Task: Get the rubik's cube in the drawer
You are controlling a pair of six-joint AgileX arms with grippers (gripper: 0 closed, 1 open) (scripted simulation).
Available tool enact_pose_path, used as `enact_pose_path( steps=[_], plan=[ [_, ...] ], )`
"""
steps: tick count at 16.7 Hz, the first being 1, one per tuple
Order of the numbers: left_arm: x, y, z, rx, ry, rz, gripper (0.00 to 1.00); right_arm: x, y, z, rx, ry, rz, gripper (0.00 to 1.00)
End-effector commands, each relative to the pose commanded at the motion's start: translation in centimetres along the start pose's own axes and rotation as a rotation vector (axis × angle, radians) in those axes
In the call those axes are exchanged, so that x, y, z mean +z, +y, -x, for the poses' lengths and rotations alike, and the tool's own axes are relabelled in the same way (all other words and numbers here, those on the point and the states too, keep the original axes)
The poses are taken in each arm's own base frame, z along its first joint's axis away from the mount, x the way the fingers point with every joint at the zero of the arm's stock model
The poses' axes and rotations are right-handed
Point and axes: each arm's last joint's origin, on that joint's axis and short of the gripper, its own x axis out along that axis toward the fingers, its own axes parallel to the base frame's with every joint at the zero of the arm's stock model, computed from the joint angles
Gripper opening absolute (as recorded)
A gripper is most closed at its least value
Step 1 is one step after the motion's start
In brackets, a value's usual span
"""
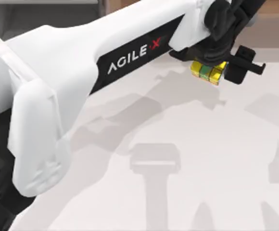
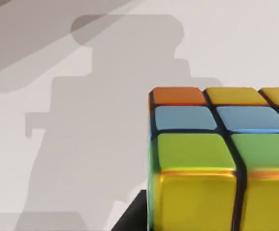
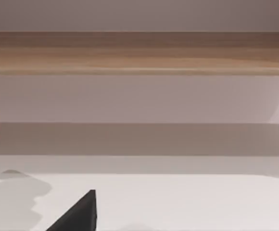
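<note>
One cube only concerns us: our left gripper (image 1: 215, 65) has its dark fingers (image 1: 243, 61) closed on the rubik's cube (image 1: 208, 72), which sits between them, lifted above the table (image 1: 187, 159), we judge so that it can travel to the drawer. Being a cube, it has no long axis; it hangs slightly turned, yellow tiles up. For our right gripper (image 3: 74, 214) we cannot tell the fingers' state.
</note>
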Motion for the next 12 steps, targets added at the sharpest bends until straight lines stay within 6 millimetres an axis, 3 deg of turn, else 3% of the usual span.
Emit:
enact_pose_path(
  steps=[3, 6, 9, 12],
  plan=[
    [0.0, 3.1, 0.7, 0.015, 0.142, 0.023, 0.00, 0.0, 0.0, 0.0, 0.000, 0.000, 0.000, 1.00],
    [0.5, 8.0, 2.2, 0.036, 0.242, 0.071, 0.00, 0.0, 0.0, 0.0, 0.000, 0.000, 0.000, 1.00],
    [1.0, 14.9, 4.2, 0.065, 0.294, 0.144, 0.00, 0.0, 0.0, 0.0, 0.000, 0.000, 0.000, 1.00],
    [0.6, 23.3, 6.3, 0.107, 0.319, 0.233, 0.00, 0.0, 0.0, 0.0, 0.000, 0.000, 0.000, 1.00]
  ],
)
